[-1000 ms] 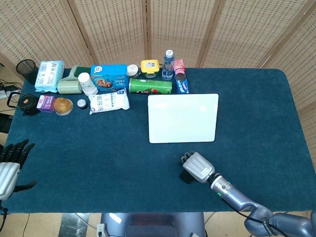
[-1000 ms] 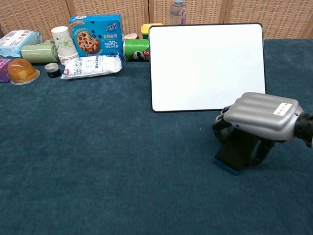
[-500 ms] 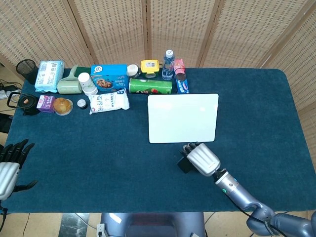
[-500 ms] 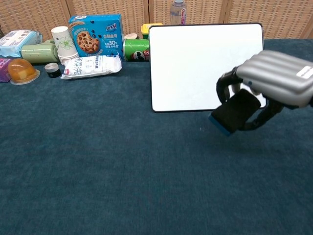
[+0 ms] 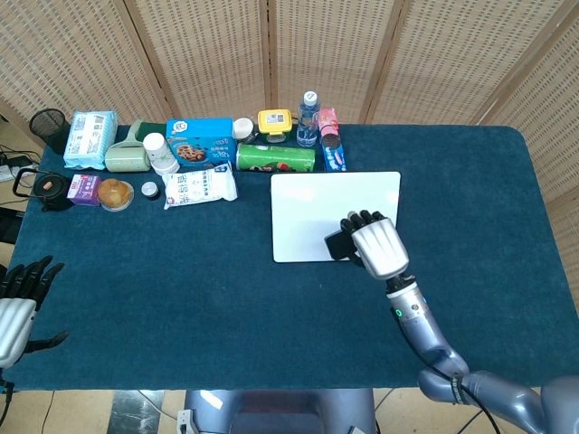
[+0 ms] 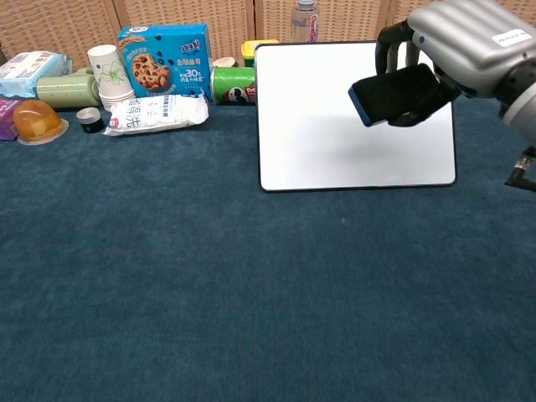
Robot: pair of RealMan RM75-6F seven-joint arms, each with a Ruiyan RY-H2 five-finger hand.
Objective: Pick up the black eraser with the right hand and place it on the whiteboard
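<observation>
My right hand (image 5: 374,244) (image 6: 456,46) grips the black eraser (image 5: 339,245) (image 6: 392,93), a flat black block with a blue underside. It hangs in the air over the lower right part of the white whiteboard (image 5: 317,203) (image 6: 327,134), which lies flat on the blue table. The eraser casts a faint shadow on the board and is clear of its surface. My left hand (image 5: 20,294) hangs in the air by the table's near left edge with its fingers spread, holding nothing.
Along the far left of the table (image 5: 181,289) stand a cookie box (image 5: 200,141), a green chips can (image 5: 275,158), a water bottle (image 5: 308,118), a white packet (image 5: 201,188), paper cups (image 5: 159,152) and a tissue pack (image 5: 90,137).
My right hand has lifted the eraser off the table in front of the whiteboard and carried it up and away, over the board's lower right area. The left hand stayed put.
</observation>
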